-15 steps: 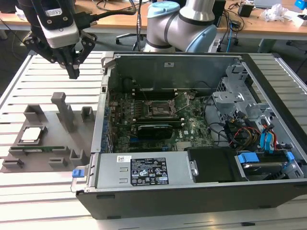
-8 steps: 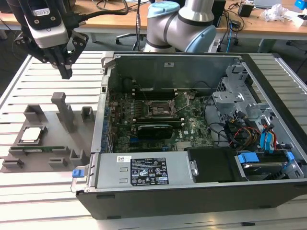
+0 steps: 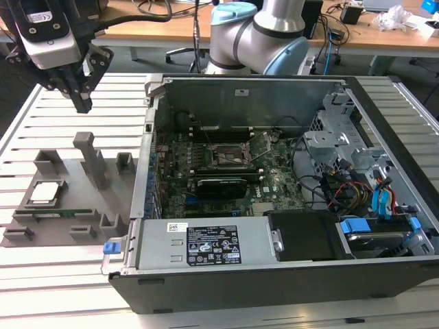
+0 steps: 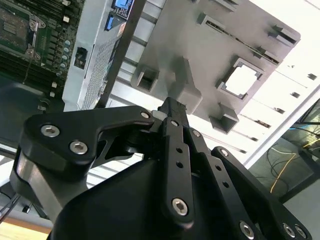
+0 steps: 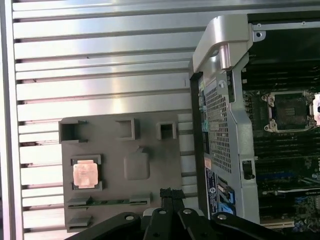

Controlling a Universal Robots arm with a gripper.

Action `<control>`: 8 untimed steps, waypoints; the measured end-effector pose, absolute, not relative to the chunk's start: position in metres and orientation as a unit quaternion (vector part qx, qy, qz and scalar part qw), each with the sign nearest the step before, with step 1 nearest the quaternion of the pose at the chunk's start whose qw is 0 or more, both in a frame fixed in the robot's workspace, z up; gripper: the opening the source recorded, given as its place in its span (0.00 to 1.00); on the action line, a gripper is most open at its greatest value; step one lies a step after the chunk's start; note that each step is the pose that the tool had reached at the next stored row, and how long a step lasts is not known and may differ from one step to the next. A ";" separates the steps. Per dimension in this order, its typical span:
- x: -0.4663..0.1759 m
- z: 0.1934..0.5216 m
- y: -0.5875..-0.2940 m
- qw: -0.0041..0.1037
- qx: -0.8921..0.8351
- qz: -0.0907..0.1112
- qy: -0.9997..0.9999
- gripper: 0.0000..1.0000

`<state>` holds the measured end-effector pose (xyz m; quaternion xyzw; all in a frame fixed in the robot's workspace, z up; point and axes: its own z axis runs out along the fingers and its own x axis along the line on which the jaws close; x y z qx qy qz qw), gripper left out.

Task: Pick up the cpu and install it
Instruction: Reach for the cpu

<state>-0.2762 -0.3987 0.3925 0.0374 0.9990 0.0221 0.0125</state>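
Above grey fixture (image 3: 68,199) | gripper (image 3: 83,103) points down, jaws together | cpu (image 3: 44,192) untouched

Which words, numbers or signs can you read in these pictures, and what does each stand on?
Black label on the power supply: print too small to read.
White sticker beside it: too small to read.
Dark sticker on the case wall: blurred, unreadable.
Nothing can be quoted.

1. My pincer (image 4: 172,106) looks matt black, with shiny steel screws (image 4: 180,206).
2. The chip (image 5: 85,174) has a smooth metal top, pale tan rim.
3. Its tray (image 5: 110,150) is dull grey plastic.
4. The table (image 5: 100,75) is bright ribbed metal.
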 end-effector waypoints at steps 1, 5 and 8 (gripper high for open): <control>-0.278 0.392 -0.399 0.012 0.037 0.022 0.999 0.11; -0.284 0.392 -0.399 0.012 0.037 0.022 0.999 0.11; -0.289 0.392 -0.399 0.013 0.037 0.022 0.999 0.11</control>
